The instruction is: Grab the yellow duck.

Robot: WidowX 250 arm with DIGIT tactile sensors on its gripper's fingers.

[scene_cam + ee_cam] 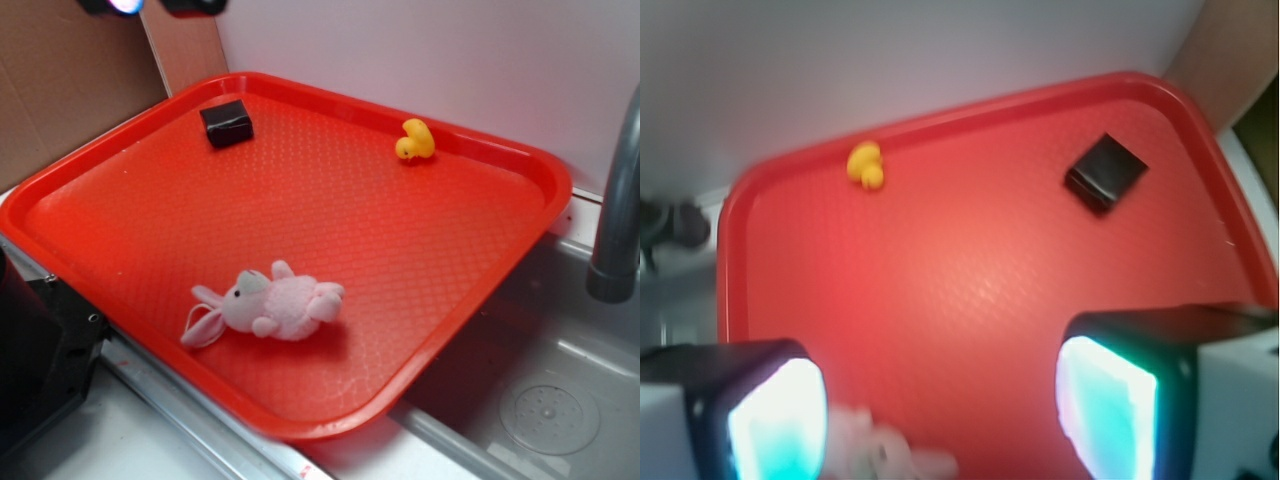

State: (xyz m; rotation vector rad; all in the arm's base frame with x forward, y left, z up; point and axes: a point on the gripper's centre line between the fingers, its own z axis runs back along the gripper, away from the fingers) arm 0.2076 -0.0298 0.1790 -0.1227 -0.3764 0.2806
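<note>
The yellow duck [866, 165] lies well beyond the spread end effector [940, 410].

- Red tray [120, 215] fills the view, sitting on a pale counter beside a sink.
- Yellow duck [415, 141] sits alone up at one o'clock on the tray, close to the far rim.
- Small black block [227, 123] rests at eleven o'clock, well apart from the duck.
- Pink plush bunny [268, 308] lies on its side at six o'clock, near the front rim.
- Grey faucet [618, 210] stands at three o'clock, off the tray.
- Dark gripper parts [150, 6] just peek in at the top edge, around eleven o'clock.
</note>
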